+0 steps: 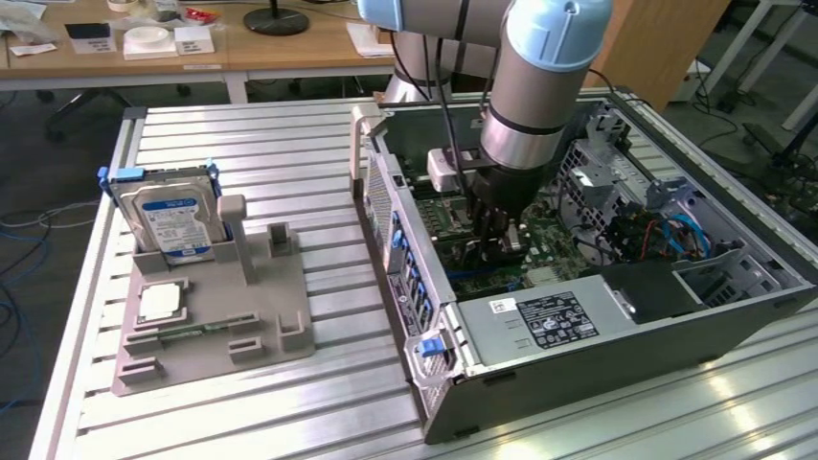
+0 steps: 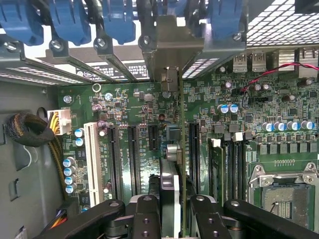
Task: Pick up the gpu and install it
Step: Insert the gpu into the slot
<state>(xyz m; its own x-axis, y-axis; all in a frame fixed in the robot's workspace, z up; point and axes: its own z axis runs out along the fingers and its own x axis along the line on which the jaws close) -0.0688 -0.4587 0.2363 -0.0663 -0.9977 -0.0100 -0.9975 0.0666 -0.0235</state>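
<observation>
While the arm reaches down into the open computer case (image 1: 601, 316), the fingers (image 2: 172, 209) stand partly closed on the gpu (image 2: 172, 164), which is seen edge-on between them, upright over the green motherboard (image 2: 279, 149). Its metal bracket (image 2: 169, 50) rises ahead of the fingers toward the row of blue slot clips (image 2: 70, 20) at the case's rear wall.

To one side of the fingers lie a white slot (image 2: 91, 159) and black expansion slots (image 2: 133, 159); to the other, memory slots (image 2: 232, 169) and the bare CPU socket (image 2: 286, 196).

In the exterior view, far off to the exterior view's left of the fingers, a hard drive (image 1: 172, 220) with a blue-white label, its print unreadable, stands in a grey holder (image 1: 211, 316) on the slatted tabletop (image 1: 282, 144). Just nearer than the fingers, the power supply (image 1: 543, 321) carries a black label, also unreadable. Room around the card is tight between neighbouring slots.
</observation>
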